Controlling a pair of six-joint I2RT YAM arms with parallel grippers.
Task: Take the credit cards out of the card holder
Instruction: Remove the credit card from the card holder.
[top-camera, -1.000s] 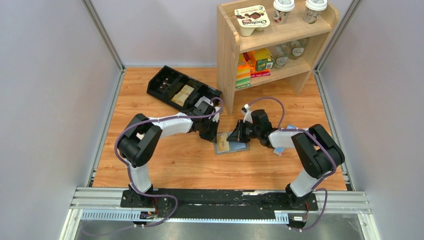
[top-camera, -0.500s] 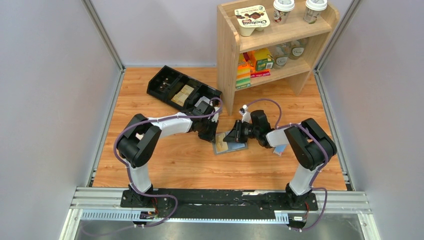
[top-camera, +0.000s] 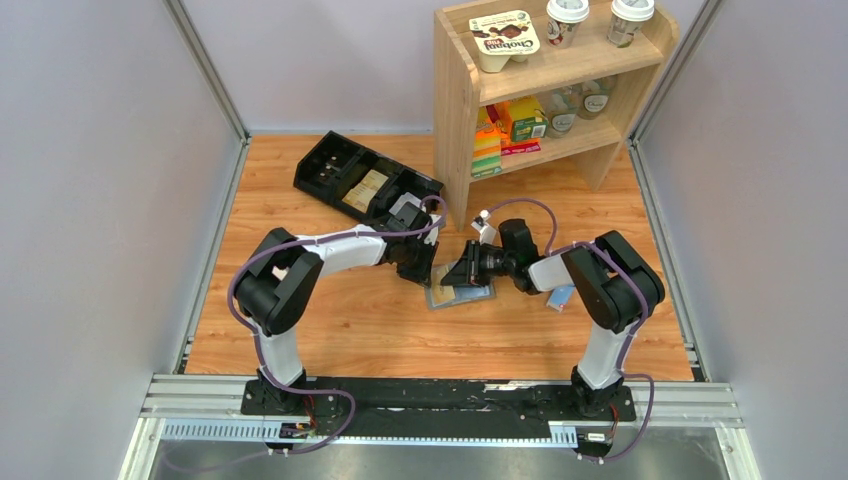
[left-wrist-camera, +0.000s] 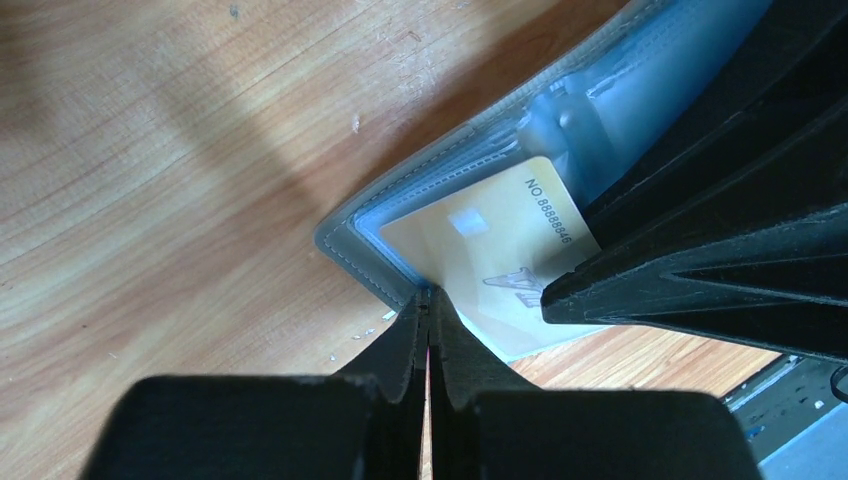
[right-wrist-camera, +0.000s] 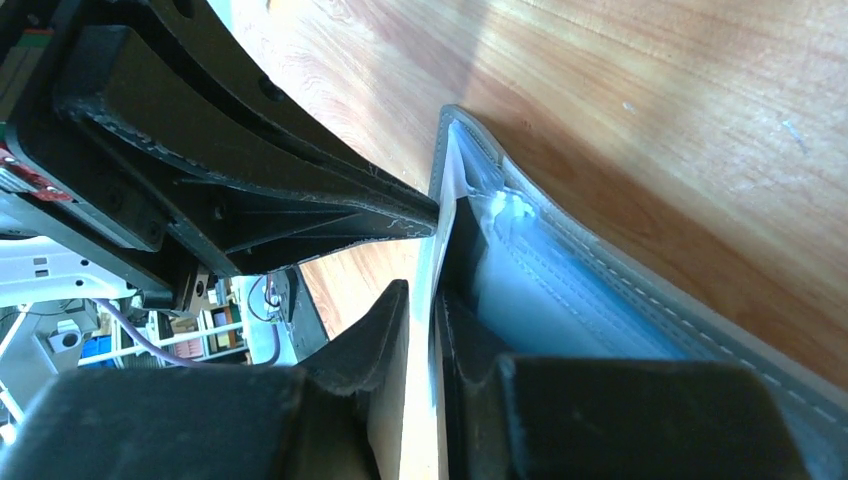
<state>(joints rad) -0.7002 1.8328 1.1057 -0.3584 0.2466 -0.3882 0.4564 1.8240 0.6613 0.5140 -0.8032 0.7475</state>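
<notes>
The card holder (top-camera: 462, 295) lies open on the table (top-camera: 330, 320) between both arms, a tan card (left-wrist-camera: 490, 250) in its clear pocket; the left gripper (left-wrist-camera: 430, 300) is pinched tight at its edge; the right gripper (right-wrist-camera: 420, 300) is narrowed on its thin pale sheet; farther off, a black tray (top-camera: 315, 165) holds tan pieces (top-camera: 365, 188).

I work in a robot lab cell. Plain grey panel walls (top-camera: 90, 200) box in my wooden tabletop (top-camera: 330, 330), and an aluminium rail (top-camera: 190, 400) carries my bases at 6 o'clock. At 1 o'clock a wooden shelf (top-camera: 455, 130) holds packaged groceries (top-camera: 520, 120), stocked like a shop.
</notes>
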